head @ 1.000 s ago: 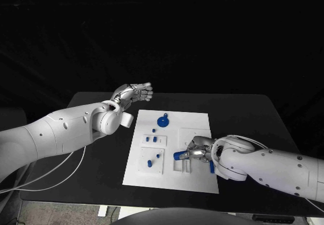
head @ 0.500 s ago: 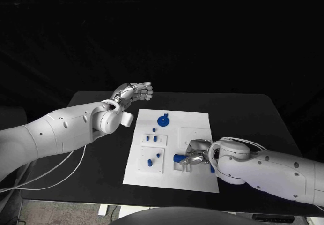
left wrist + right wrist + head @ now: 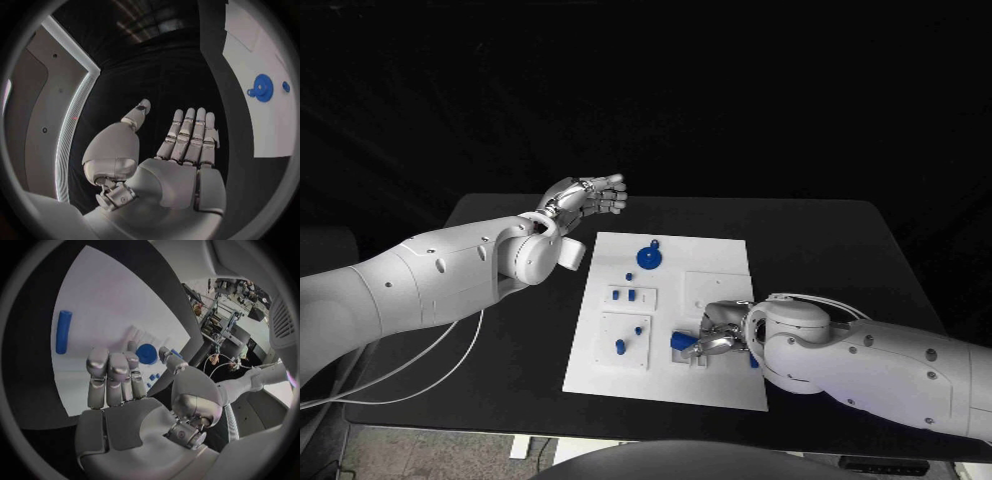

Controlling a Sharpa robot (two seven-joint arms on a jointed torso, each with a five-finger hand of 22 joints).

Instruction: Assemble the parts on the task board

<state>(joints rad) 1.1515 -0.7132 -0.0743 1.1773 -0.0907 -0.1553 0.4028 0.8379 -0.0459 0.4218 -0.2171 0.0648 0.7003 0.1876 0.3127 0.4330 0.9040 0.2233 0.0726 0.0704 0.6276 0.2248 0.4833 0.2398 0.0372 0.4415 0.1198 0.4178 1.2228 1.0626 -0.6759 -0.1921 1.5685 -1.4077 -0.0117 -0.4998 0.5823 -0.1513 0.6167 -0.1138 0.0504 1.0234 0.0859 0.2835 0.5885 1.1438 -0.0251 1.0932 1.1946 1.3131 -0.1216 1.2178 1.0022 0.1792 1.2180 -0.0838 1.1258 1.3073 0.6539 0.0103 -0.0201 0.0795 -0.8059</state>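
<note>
Your right hand [image 3: 714,338] pinched a blue part [image 3: 684,341] low over the board [image 3: 718,262] at its 5 o'clock, presumably to seat it; your left hand [image 3: 589,196] hung released off the board's 11 o'clock, clear of the work.

Both arms wear smooth, glossy white shells with rounded, bulbous joint housings and small dark screw holes. A thin white cable loops beneath the left arm [image 3: 416,290]. The left hand [image 3: 589,196] and right hand [image 3: 134,395] are silver metal, with segmented fingers, rounded pale fingertips and exposed mechanical linkages at the thumb base.
</note>
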